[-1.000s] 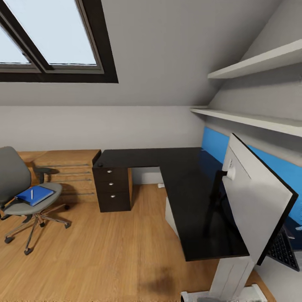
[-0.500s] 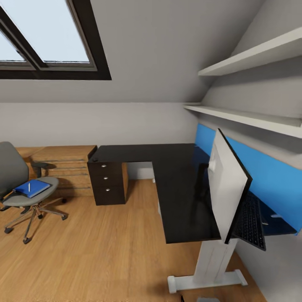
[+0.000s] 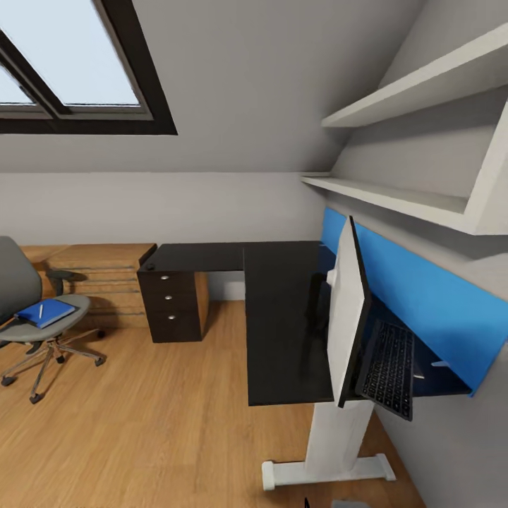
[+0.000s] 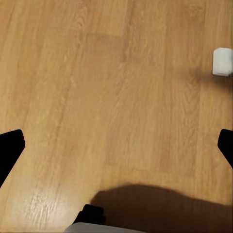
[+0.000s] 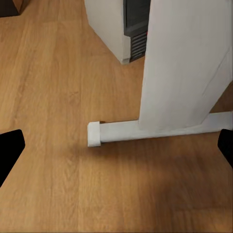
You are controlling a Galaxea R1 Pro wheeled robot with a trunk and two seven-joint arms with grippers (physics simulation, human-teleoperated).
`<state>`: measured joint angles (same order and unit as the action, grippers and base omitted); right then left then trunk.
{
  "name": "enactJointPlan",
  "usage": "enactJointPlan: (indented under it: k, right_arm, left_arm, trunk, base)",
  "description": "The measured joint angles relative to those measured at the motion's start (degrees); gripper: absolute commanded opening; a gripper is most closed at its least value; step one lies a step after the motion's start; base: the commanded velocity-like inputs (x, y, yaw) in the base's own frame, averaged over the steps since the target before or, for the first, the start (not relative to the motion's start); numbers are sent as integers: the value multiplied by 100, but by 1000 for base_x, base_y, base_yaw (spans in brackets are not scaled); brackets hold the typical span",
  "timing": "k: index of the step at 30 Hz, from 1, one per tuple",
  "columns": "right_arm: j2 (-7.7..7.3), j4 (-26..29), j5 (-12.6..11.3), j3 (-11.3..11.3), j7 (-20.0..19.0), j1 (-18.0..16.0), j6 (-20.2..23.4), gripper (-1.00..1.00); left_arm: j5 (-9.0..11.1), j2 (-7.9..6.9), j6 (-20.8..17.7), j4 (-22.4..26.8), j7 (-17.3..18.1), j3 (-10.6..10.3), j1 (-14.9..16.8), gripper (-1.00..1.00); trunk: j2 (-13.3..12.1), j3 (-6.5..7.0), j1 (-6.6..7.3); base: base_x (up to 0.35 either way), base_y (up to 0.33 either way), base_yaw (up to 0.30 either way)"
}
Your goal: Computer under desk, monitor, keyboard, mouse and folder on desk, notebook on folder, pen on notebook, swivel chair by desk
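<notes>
Two grippers hang low over the wood floor, both spread wide and holding nothing: in the left wrist view the left gripper (image 4: 116, 145) shows only its dark fingertips at the two sides of the picture, over bare planks; the right gripper (image 5: 116, 145) is the same, above the long white foot of the desk (image 5: 145, 130) and beside its white leg. A pale box with a dark vented side, probably the computer (image 5: 127, 26), stands on the floor behind that leg.

From the head view, the desk (image 3: 282, 317) carries the monitor (image 3: 343, 310), seen from its white back, and the keyboard (image 3: 388, 368) lies just behind it, against the blue panel. Well apart, at the far left, the swivel chair (image 3: 28, 317) holds the folder (image 3: 44, 312) with the pen (image 3: 40, 310) on top. I cannot make out the notebook or the mouse.

I judge the robot is at the desk's end, with no grasp begun. The next move calls for staying at the desk's end and raising the right gripper toward the keyboard.
</notes>
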<state>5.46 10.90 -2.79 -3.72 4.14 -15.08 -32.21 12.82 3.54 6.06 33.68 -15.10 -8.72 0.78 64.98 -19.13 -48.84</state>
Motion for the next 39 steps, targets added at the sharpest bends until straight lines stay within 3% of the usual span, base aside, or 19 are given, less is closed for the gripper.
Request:
enactJointPlan:
  k: [25, 31, 33, 36, 38, 39]
  right_arm:
    - [-4, 4, 27, 7, -36, 0, -66, 100]
    - [-95, 31, -38, 66, -27, 0, -46, 100]
    - [-186, 59, -154, 122, -25, 0, -37, 100]
    - [-349, 164, -837, 328, -362, 0, 2, 100]
    - [-488, 191, -1403, 440, -883, 0, 112, 100]
    - [-635, 202, -2011, 497, -1481, 0, 443, 100]
  left_arm:
    - [7, -12, 60, 10, -4, 14, 4, 100]
    - [16, -12, 656, 51, -15, 33, 4, 100]
    - [23, -9, 825, 92, -9, 37, 4, 100]
    - [39, 3, 964, 171, -7, 43, 4, 100]
    - [43, 11, 978, 184, -14, 44, 0, 100]
    - [40, 14, 981, 185, -31, 41, 3, 100]
  trunk:
    - [0, -14, 0]
    - [0, -14, 0]
    - [0, -14, 0]
    - [0, -14, 0]
    - [79, -49, -43]
    - [119, -67, -65]
  base:
    - [0, -7, -8]
    - [0, 0, 0]
    - [0, 0, 0]
    - [0, 0, 0]
    - [0, 0, 0]
    - [0, 0, 0]
